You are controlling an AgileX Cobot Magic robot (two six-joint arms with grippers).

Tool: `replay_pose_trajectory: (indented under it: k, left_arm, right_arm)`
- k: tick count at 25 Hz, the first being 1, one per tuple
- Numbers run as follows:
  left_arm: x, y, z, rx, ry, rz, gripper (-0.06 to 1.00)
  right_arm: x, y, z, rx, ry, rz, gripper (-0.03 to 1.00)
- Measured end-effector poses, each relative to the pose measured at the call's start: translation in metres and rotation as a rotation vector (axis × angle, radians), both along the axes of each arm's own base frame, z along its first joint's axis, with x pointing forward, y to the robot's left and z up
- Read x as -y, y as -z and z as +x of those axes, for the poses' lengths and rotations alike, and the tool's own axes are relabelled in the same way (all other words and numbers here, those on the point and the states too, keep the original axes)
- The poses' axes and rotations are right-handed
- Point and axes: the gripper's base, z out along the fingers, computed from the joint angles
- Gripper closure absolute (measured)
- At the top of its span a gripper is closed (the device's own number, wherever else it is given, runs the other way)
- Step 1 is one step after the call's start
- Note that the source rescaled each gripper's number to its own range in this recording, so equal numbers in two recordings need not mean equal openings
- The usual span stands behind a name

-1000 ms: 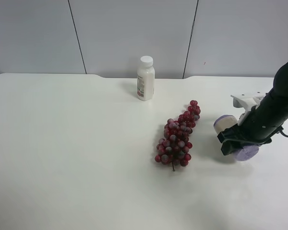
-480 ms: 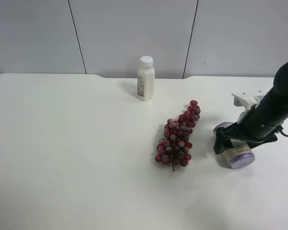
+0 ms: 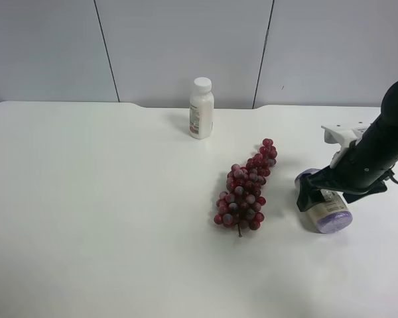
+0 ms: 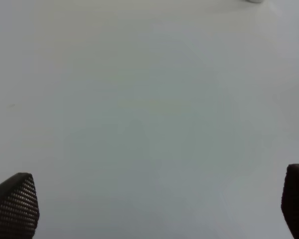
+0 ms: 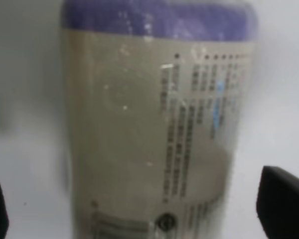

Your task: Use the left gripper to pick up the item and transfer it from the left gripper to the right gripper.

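Note:
A beige bottle with purple ends [image 3: 330,217] lies on its side on the white table [image 3: 106,199], right of the middle. The arm at the exterior high view's right is my right arm. Its gripper [image 3: 322,197] hovers just over the bottle, open, with a finger on each side. In the right wrist view the bottle [image 5: 154,124] fills the frame between the spread fingertips of the right gripper [image 5: 139,209], which do not touch it. My left gripper [image 4: 154,204] is open and empty over bare table. The left arm is out of the exterior high view.
A bunch of red grapes [image 3: 245,189] lies just left of the bottle. A white upright bottle [image 3: 201,108] stands at the back near the wall. The table runs on past the right side of the view.
The right gripper's jaws have spread and the arm has lifted slightly. The bottle it held a second ago now lies free on the table beneath it.

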Motion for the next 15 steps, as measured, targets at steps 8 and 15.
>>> replay_pose_trajectory:
  k: [8, 15]
  left_arm:
    - [0.0, 0.0, 0.0, 0.0, 0.0, 0.0, -0.06]
    - [0.0, 0.0, 0.0, 0.0, 0.0, 0.0, -0.06]
  right_arm:
    - [0.001, -0.091, -0.012, 0.067, -0.002, 0.003, -0.03]
    - [0.005, -0.162, -0.079, 0.193, 0.009, 0.03, -0.03]
